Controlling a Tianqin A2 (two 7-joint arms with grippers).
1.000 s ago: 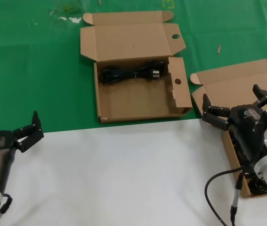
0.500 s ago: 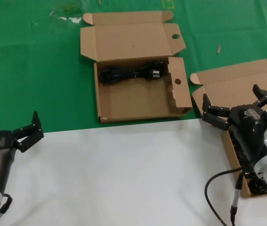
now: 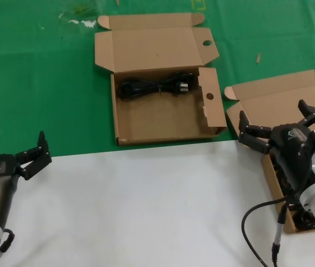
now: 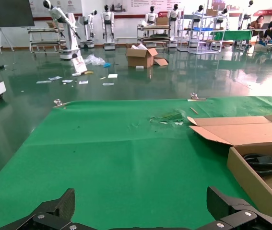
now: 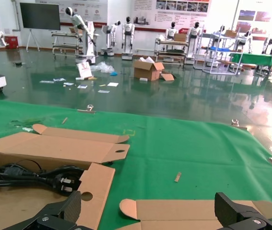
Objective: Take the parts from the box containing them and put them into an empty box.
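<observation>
Two open cardboard boxes: wide box (image 3: pixel 163 100), narrower box (image 3: pixel 279 105). One cable bundle (image 3: pixel 154 87) in wide box.

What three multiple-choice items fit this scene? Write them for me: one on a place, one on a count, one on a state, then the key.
1. Where does the cable bundle lie in the wide box?
A. Along the far wall, next to the hinged lid
B. Against the near front wall
C. Outside the box

2. How many cardboard boxes show in the head view?
A. One
B. Two
C. Four

3. What state is the right pincer in?
A. Shut on a cable
B. Open, holding nothing
C. Out of view

Key:
1 A: the black coil stretches across the far end of the box, just below the lid fold.
2 B: only the wide box and the narrower box at the right appear.
3 B: its fingers stand spread above the narrower box with nothing between them.
</observation>
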